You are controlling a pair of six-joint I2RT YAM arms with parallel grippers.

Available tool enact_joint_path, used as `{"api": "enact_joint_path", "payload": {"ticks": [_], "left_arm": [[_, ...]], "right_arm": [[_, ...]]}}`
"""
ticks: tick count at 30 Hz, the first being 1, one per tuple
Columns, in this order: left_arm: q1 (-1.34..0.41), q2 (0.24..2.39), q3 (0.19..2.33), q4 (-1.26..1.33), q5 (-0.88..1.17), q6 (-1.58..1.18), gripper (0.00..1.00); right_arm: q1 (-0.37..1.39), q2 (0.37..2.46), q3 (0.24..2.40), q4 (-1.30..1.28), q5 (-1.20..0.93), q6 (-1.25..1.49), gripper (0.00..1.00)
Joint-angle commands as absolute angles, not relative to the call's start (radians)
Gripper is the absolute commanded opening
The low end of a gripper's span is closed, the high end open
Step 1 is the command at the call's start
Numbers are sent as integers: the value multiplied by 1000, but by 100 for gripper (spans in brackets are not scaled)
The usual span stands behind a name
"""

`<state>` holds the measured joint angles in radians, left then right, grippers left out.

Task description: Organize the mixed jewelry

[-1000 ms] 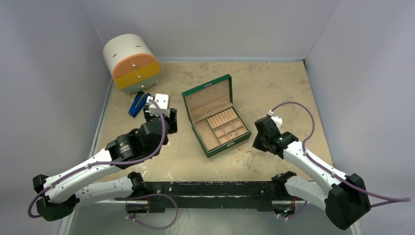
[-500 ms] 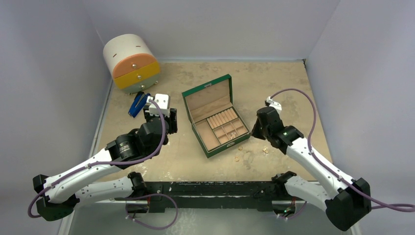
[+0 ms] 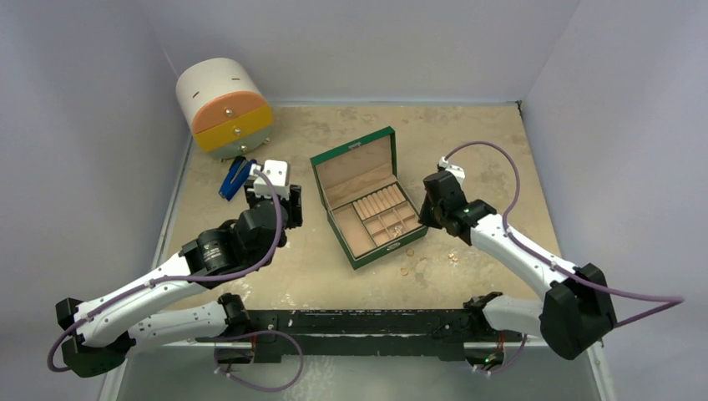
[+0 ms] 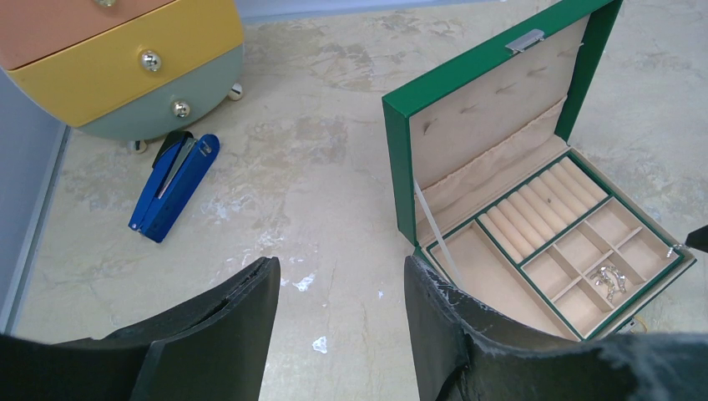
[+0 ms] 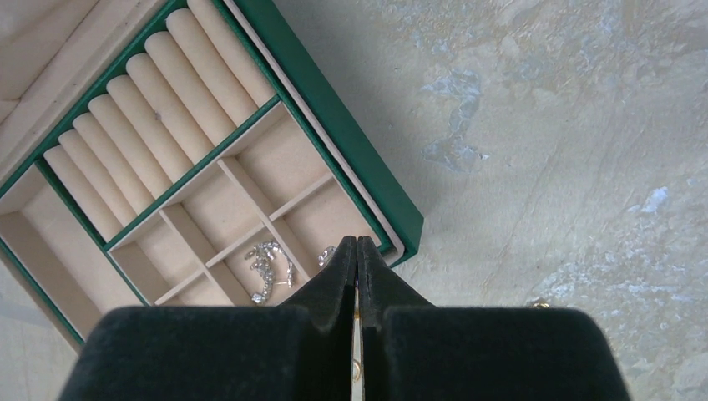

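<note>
The green box [image 3: 327,171] stands open in mid-table, its divided beige tray facing up. My right gripper [image 5: 357,242] is shut, its tips over the tray's near right corner compartment [image 3: 423,220]. A gold glint shows low in the slit between its fingers; I cannot tell whether it is held. Silver jewelry [image 5: 267,267] lies in the compartment beside the tips, also visible in the left wrist view as a silver piece [image 4: 608,280]. Gold pieces [image 3: 407,270] lie loose on the table in front of the box. My left gripper [image 4: 341,266] hangs open and empty left of the box.
A round drawer unit [image 3: 224,107] with orange and yellow fronts stands at the back left. A blue-handled tool [image 4: 174,185] lies on the table in front of it. Walls close the table on the left, back and right. One gold piece [image 5: 538,304] sits right of my right fingers.
My right arm has swung from the table right of the box, by the loose gold pieces, up to the box's near right corner, staying shut. The left arm has not moved.
</note>
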<state>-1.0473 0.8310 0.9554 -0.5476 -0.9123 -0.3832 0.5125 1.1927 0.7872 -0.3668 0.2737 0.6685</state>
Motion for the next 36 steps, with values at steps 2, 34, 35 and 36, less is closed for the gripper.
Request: {"api": "enact_joint_path", "payload": {"ticks": [2,34,35,36], "left_arm": [[-1040,822,959,-529,-917,-382,56],[-1040,834,957,-531,-923,-380,56],[-1040,835,956,-531,-925,-380,56],[-1039,835,957,-531,-924,-380,56]], "right_arm": [[517,1237,842,-304,276,654,0],[517,1220,798,-296,237,669,18],[517,1205,793,-301,241,669,19],[517,1189,786,-310,246,670,19]]}}
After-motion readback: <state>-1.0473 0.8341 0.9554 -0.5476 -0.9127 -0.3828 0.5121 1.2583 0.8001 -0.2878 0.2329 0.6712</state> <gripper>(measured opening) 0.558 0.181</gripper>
